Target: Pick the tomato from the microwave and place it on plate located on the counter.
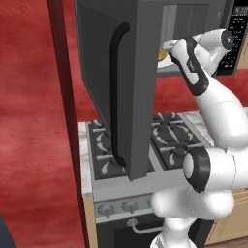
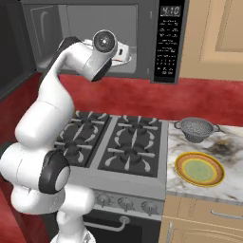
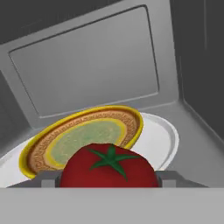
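Tomato between the fingers, deep in the microwave, with the way out behind the hand.

The tomato point(image 3: 109, 165) sits low and central in the hand view, green calyx up, with a grey finger point(image 3: 47, 178) close against each flank; the gripper point(image 3: 109, 181) looks closed to the fruit's width, though whether it truly bears on it I cannot tell. The fruit is round, so no long axis matters. Behind it lies a small yellow-rimmed dish point(image 3: 83, 138) on the white turntable point(image 3: 159, 138), inside the microwave point(image 2: 168, 42), whose door point(image 1: 114, 92) stands wide open. The target plate point(image 2: 200, 169) rests on the marbled counter point(image 2: 228, 187), below and right of the oven, beyond the gas stove point(image 2: 116, 142) and near a colander point(image 2: 194, 129). In my judgement the move turns on drawing straight back out, then down and rightward.
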You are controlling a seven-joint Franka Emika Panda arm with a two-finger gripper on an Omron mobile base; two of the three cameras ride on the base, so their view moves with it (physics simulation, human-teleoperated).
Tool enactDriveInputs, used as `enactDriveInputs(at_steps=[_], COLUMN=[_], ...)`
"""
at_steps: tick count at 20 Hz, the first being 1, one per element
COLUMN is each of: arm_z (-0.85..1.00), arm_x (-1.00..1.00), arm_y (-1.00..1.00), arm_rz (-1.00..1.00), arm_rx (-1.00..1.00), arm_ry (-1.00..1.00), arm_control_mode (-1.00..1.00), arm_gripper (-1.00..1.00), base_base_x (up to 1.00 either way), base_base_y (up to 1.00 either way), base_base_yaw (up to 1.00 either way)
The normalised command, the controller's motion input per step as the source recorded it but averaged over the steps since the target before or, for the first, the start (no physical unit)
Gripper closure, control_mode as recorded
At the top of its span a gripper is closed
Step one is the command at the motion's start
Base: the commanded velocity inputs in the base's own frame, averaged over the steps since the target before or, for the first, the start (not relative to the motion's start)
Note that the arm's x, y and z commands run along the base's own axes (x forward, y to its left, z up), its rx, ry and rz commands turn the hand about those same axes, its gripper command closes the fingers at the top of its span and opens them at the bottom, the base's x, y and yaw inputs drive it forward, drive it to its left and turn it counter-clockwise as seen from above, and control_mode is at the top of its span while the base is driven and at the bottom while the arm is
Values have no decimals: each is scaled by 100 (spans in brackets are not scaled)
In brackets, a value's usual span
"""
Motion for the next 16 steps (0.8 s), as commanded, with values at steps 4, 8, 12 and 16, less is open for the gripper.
enactDriveInputs(at_steps=[4, 8, 12, 16], arm_z=[14, 14, 16, 0], arm_x=[-100, -100, -100, -86], arm_y=[-41, -65, -71, -75], arm_rz=[-12, -16, -8, -9], arm_rx=[13, 0, 0, -8], arm_ry=[-27, 0, 9, 29], arm_control_mode=[-100, -100, -100, -100], arm_gripper=[100, 100, 100, 100], base_base_x=[0, 0, 0, 0], base_base_y=[0, 0, 0, 0], base_base_yaw=[0, 0, 0, 0])
